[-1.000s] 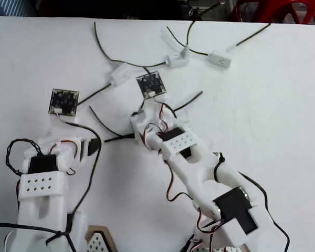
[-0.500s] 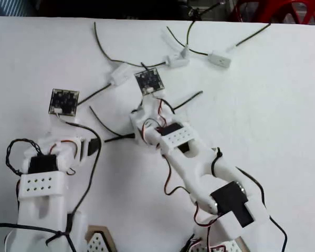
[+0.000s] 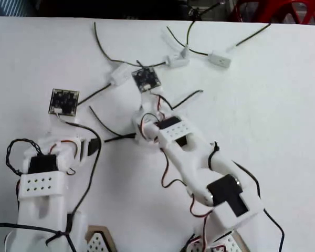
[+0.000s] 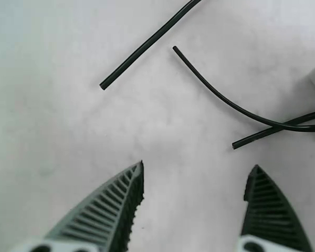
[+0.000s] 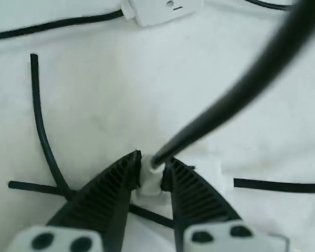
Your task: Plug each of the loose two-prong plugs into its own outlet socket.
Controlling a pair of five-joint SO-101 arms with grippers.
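Note:
My right gripper [image 5: 152,160] is shut on a small white plug [image 5: 148,184], whose black cord [image 5: 236,92] rises out of the jaws. Just beyond it on the table lies a white outlet socket [image 5: 163,8] with its own cord. In the high view the right gripper [image 3: 145,108] is at mid-table, just short of that socket [image 3: 121,74], and the arm hides the plug. Further back lie two more white pieces [image 3: 177,60] [image 3: 219,59] on cords. My left gripper [image 4: 199,173] stands open above bare table, at the near left [image 3: 86,147] in the high view.
Loose black cord ends [image 4: 173,48] [image 4: 102,85] [image 4: 234,145] lie on the white table ahead of the left gripper. More cords [image 3: 102,52] trail toward the far edge. The right side of the table [image 3: 273,115] has free room.
The right arm has moved away from me toward the white socket, keeping the plug in its jaws. The left arm has stayed still.

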